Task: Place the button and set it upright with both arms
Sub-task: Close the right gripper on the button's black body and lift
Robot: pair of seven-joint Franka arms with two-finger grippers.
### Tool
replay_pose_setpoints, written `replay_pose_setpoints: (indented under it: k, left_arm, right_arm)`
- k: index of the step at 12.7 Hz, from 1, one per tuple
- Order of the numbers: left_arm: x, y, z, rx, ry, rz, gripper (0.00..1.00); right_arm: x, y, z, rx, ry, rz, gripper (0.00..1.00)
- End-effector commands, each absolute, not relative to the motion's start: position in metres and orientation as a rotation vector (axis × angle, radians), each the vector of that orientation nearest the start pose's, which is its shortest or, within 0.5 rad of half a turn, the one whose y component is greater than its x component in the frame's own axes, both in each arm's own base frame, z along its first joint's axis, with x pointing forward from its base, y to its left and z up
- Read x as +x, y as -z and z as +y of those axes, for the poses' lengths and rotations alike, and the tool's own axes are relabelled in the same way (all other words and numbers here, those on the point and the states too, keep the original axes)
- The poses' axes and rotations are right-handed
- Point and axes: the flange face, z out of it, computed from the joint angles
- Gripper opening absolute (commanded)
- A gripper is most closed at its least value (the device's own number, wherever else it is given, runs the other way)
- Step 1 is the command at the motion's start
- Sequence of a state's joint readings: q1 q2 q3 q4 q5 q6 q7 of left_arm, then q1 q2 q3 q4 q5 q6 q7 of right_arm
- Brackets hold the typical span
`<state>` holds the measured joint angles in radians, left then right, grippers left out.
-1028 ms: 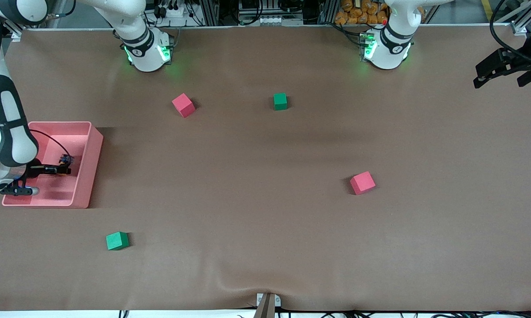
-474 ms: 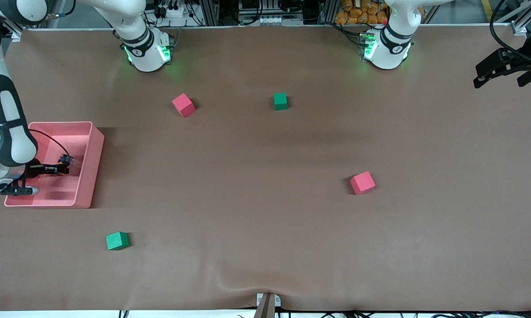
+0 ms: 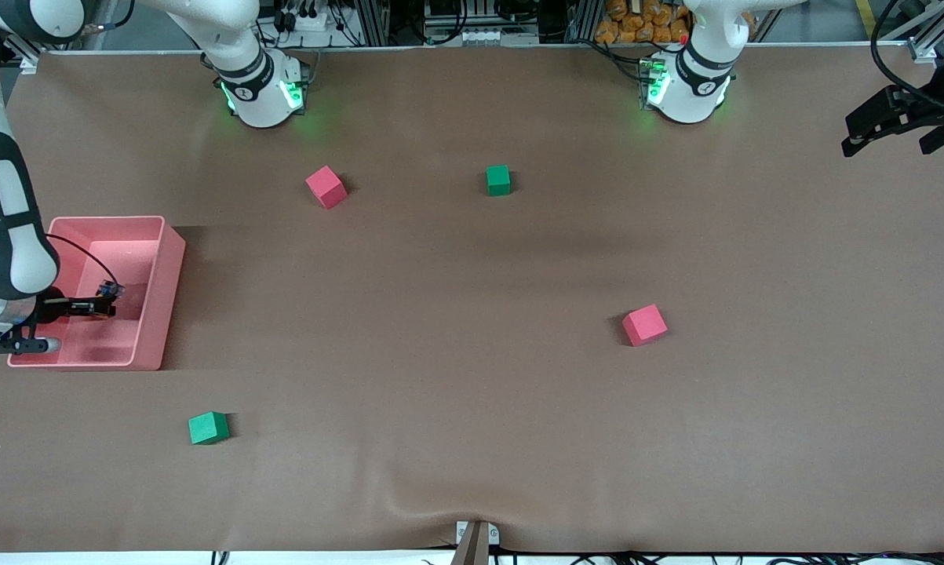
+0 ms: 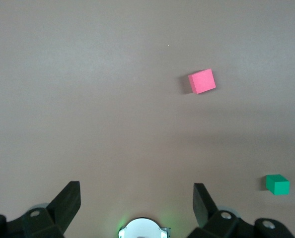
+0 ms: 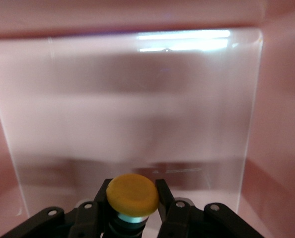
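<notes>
My right gripper (image 3: 104, 303) is inside the pink bin (image 3: 169, 290) at the right arm's end of the table. It is shut on the button (image 3: 111, 290). In the right wrist view the button's round orange cap (image 5: 132, 194) sits between the two black fingers (image 5: 163, 194), above the bin's floor, with the black body and a pale bit below the cap. My left gripper (image 3: 883, 143) hangs open and empty in the air at the left arm's end of the table. In the left wrist view (image 4: 136, 192) nothing is between its fingers.
Two pink cubes (image 3: 326, 187) (image 3: 644, 324) and two green cubes (image 3: 498, 180) (image 3: 208, 428) lie scattered on the brown table. The left wrist view shows one pink cube (image 4: 202, 81) and one green cube (image 4: 277, 184). The bin's walls (image 5: 279, 124) enclose my right gripper.
My right gripper has closed on the button inside the bin and has barely moved. The left arm has not moved.
</notes>
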<state>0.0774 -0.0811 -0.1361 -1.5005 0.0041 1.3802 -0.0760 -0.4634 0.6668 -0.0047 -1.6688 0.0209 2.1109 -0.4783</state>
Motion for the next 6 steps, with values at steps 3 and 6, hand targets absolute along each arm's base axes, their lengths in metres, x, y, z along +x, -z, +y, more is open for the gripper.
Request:
replay_pose_setpoints:
  k: [3,6]
  left_arm:
    - [0.506,-0.686,-0.031,-3.132,-0.070,-0.005,1.00]
    - [0.508,-0.680,-0.033,-3.138,-0.090,0.000,1.00]
  right_arm:
    - [0.621,-0.272,-0.273,-2.980,-0.401,-0.052,0.00]
    - [0.644,-0.318,-0.238,-2.997,-0.488,-0.044,0.00]
